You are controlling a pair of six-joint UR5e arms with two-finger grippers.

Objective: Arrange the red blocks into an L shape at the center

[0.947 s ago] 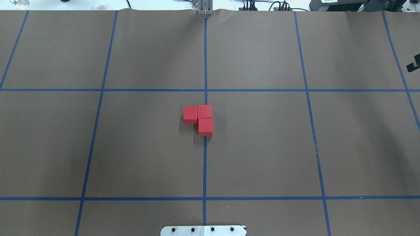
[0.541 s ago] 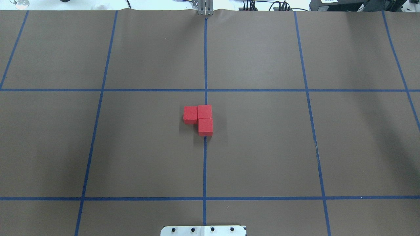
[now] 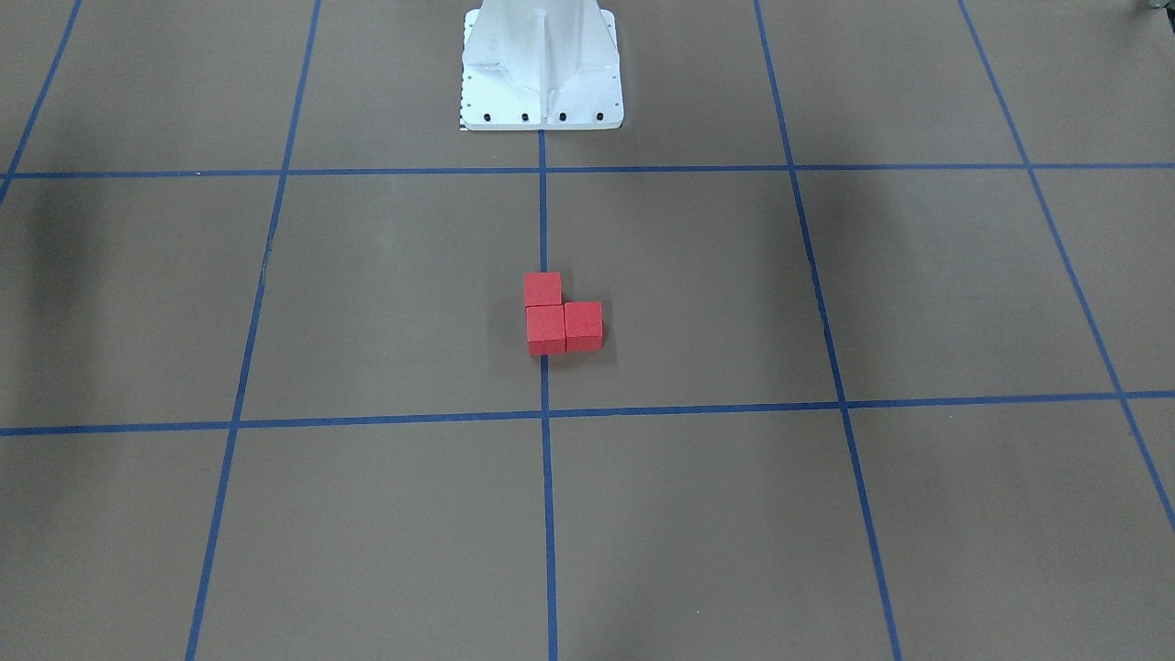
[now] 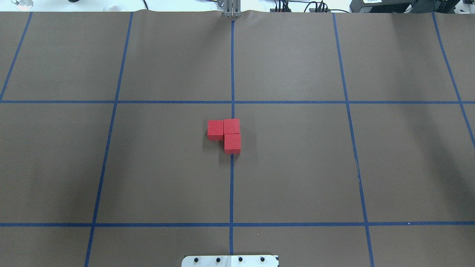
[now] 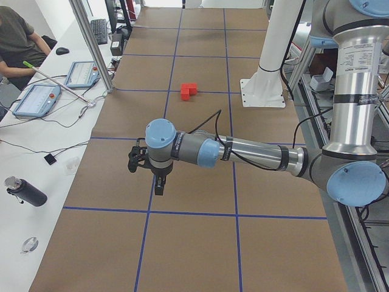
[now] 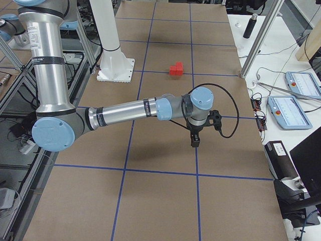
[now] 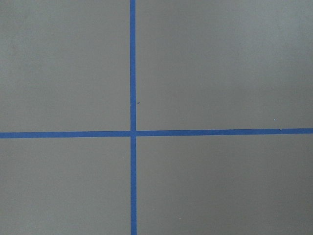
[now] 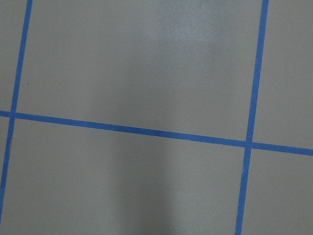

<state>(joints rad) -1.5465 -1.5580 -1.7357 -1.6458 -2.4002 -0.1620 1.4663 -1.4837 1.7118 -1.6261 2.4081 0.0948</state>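
Note:
Three red blocks [image 4: 231, 127] lie touching in an L at the center, on the middle vertical blue line [image 4: 232, 185]: one at the left [image 4: 215, 128], one at the corner, one nearer the robot [image 4: 232, 143]. They also show in the front view [image 3: 545, 329] and small in both side views [image 5: 189, 91] [image 6: 176, 69]. My left gripper [image 5: 159, 185] hangs over the floor far from them, as does my right gripper [image 6: 194, 140]. Each shows only in a side view, and both are open. The wrist views show only bare floor and tape.
The white robot base [image 3: 542, 64] stands on the center line behind the blocks. A side table with teach pendants [image 5: 36, 100], a dark bottle [image 5: 24, 191] and a seated person [image 5: 18, 36] runs along the far edge. Metal posts [image 6: 258, 37] stand there.
A dark part of the right gripper at the overhead view's right edge has gone out of that view. The three blocks have not moved.

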